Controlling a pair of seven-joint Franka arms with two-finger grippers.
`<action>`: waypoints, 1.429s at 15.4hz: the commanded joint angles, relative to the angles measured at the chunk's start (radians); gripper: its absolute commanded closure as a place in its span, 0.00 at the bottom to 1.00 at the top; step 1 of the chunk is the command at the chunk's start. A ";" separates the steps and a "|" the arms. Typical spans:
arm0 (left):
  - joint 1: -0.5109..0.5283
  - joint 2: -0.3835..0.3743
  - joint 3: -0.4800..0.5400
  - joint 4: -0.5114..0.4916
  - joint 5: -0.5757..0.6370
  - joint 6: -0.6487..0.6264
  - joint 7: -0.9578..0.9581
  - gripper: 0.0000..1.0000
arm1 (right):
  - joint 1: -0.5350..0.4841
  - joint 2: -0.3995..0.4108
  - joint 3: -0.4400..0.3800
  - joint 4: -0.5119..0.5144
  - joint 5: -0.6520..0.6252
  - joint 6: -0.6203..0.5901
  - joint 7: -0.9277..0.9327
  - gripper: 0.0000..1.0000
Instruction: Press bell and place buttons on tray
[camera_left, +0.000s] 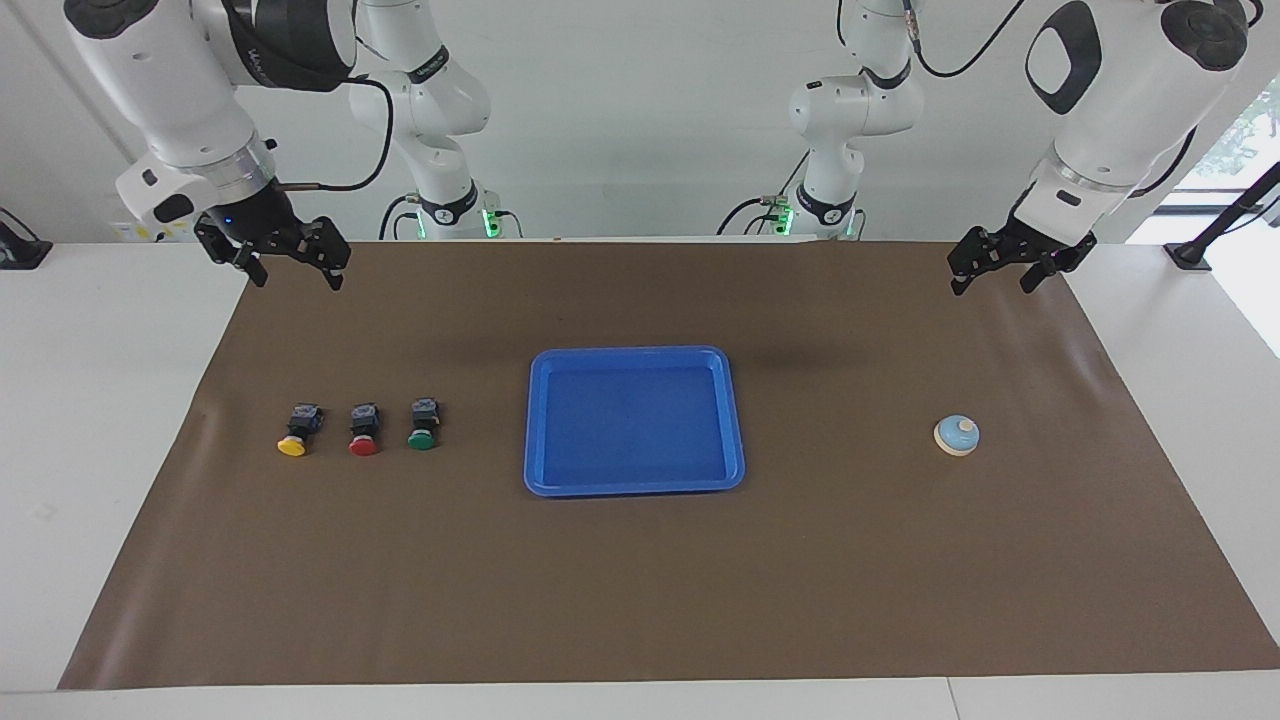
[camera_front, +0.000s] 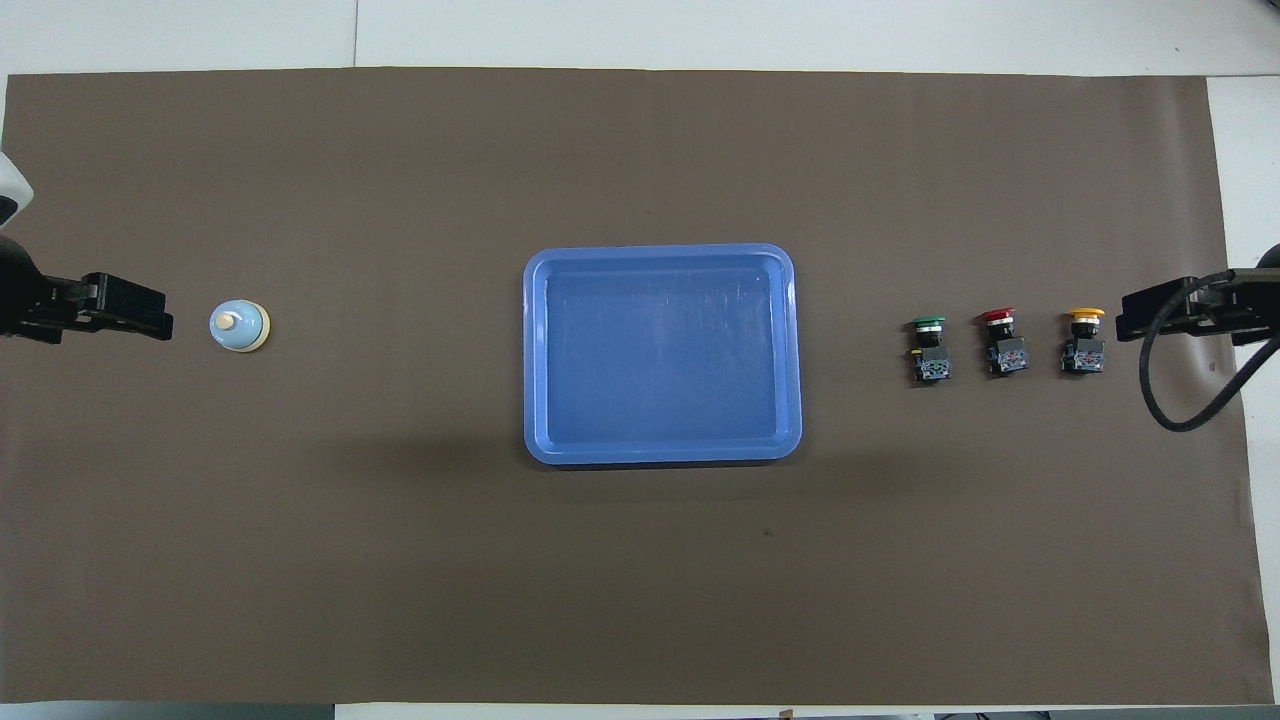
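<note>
In the facing view we see the tray (camera_left: 634, 421) at centre frame, three buttons (camera_left: 362, 429) at its left and the bell (camera_left: 957, 435) at right. The left end effector (camera_left: 1008, 271) upper right and right end effector (camera_left: 295, 268) upper left hang released. From overhead, we find the bell (camera_front: 239, 327) centre left and the buttons (camera_front: 1003, 342) centre right.

White arms (camera_left: 170, 90), black pincers, black cables (camera_left: 375, 140)

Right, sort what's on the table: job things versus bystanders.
Job: bell, yellow button, red button, green button, tray.
Bystanders: only the brown mat beneath them; nothing else lies about.
</note>
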 joint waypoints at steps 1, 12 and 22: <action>0.003 -0.010 0.003 -0.002 -0.001 0.012 -0.008 0.00 | -0.012 -0.016 0.009 -0.017 -0.005 -0.006 0.001 0.00; 0.003 -0.047 0.001 -0.109 0.006 0.110 -0.048 0.96 | -0.012 -0.016 0.011 -0.017 -0.005 -0.006 0.001 0.00; 0.105 0.066 0.001 -0.274 0.006 0.411 0.095 1.00 | -0.012 -0.016 0.009 -0.016 -0.005 -0.006 0.001 0.00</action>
